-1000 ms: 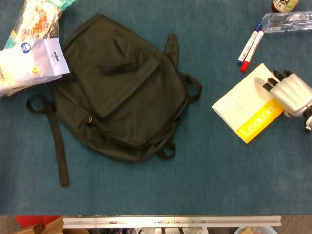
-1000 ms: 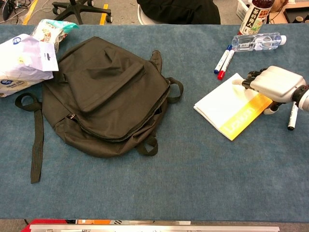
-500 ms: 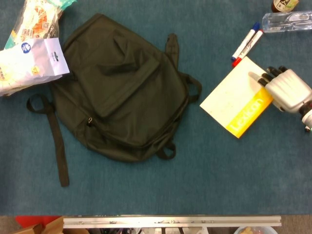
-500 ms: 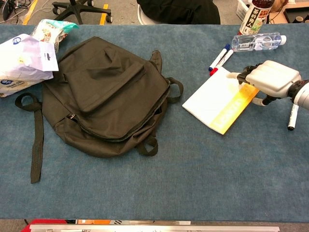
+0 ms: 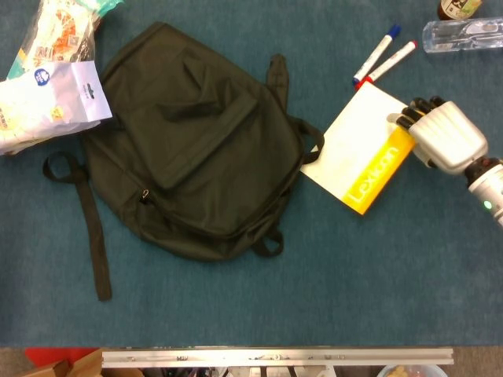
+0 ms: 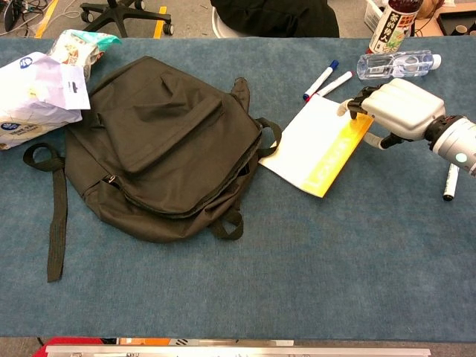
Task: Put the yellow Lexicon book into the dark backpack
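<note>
One dark backpack [image 5: 196, 141] lies flat, zip shut. One yellow Lexicon book [image 5: 357, 153] sits just beside its right edge (two markers [image 5: 383, 55] behind). One right hand [image 5: 440, 135] grips the book's far edge.

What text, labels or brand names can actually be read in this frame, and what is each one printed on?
"Lexicon": white letters on the yellow spine strip of the book, which the right robot hand touches at its edge.
White bag, top left: a blue round logo and a dark label, print too small to read.
Bottle at the far edge: large characters on its label, too blurred to read.
Markers and clear water bottle: no readable text.
</note>
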